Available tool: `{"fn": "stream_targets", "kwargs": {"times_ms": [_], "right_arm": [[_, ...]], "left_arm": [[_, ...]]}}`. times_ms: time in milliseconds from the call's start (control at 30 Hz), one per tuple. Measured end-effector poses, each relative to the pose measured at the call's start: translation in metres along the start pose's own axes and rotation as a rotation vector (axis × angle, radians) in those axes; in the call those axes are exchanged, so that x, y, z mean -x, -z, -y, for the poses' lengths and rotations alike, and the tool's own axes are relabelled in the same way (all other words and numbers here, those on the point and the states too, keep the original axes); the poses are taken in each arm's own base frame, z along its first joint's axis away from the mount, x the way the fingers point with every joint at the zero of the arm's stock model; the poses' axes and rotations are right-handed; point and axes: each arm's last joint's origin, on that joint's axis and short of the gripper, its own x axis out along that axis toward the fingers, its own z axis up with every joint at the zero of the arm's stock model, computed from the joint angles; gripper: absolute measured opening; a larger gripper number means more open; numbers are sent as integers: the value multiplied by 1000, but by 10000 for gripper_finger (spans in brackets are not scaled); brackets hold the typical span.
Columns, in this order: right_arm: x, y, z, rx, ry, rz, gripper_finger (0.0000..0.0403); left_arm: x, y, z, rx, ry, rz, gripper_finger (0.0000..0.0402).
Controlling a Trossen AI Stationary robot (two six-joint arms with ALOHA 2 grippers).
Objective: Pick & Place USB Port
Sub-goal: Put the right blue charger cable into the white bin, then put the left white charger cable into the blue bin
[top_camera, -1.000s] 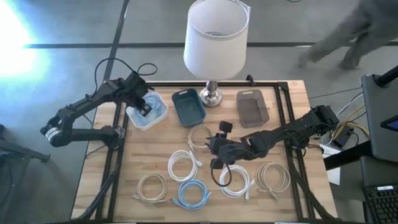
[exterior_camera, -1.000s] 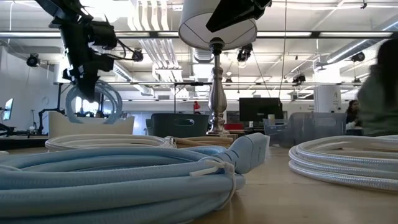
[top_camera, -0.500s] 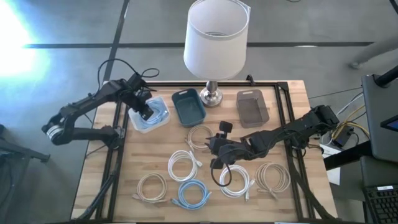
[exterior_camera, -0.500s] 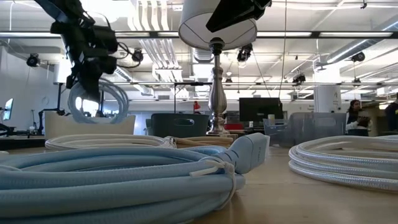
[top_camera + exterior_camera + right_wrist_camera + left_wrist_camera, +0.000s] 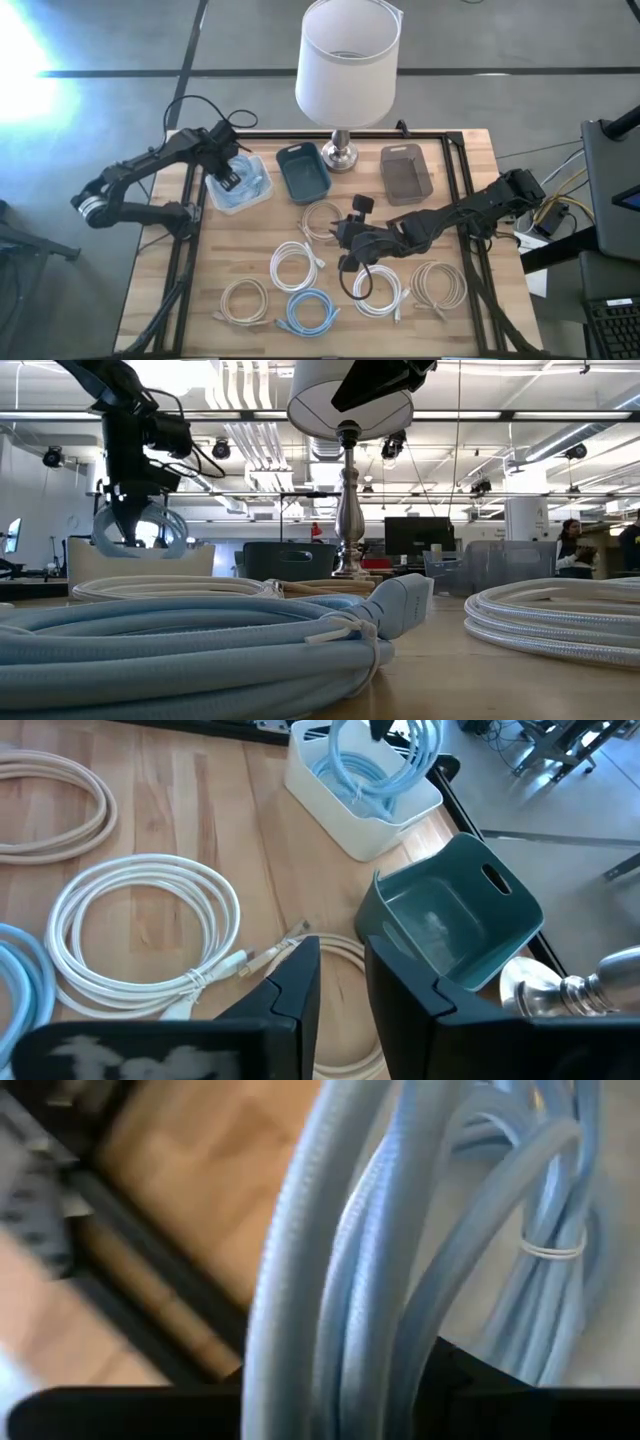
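1. High view: at upper left of the frame, your left gripper [image 5: 232, 178] hangs over the white bin [image 5: 222, 197], with the light-blue cable [image 5: 250, 180] showing inside the bin's rim. It has barely shifted over the last second, only nudging right and coming back. The person who crossed the top right corner has gone. The right gripper [image 5: 340, 238] waits at mid-table among the white coils and has not moved.

2. Low view: at upper left, the left gripper [image 5: 128, 510] carries the light-blue cable [image 5: 140, 532] as a loop, its lower edge down at the white bin [image 5: 190, 560] wall. Half a second ago the loop swung out to the right. Now it hangs square over the bin.

3. Left wrist view: the light-blue cable [image 5: 330, 1280] fills the frame and runs down between the dark fingers [image 5: 120, 1415]. You cannot tell here whether the jaws still pinch it or have let go.

4. Right wrist view: the right gripper [image 5: 342, 975] stands slightly parted and empty. At top centre the light-blue cable [image 5: 385, 775] dangles into the white bin [image 5: 340, 820], beside the teal bin [image 5: 450, 920].

The placement looks all but finished. Confirm the release before you lift away.
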Motion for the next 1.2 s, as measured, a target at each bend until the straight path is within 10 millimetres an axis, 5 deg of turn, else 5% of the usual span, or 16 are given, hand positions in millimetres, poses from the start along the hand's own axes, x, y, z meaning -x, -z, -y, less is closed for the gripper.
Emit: {"fn": "stream_targets", "kwargs": {"times_ms": [367,633,1033,1200], "right_arm": [[0,0,0,0,0,0,96],[0,0,0,0,0,0,87],[0,0,0,0,0,0,95],[-1,1,0,-42,1,-3,89]], "left_arm": [[1,0,0,-33,-12,1,182],[17,-10,-6,-14,-110,48,195],[35,-17,8,32,205,107,186],[37,-23,29,-26,442,198,171]]}}
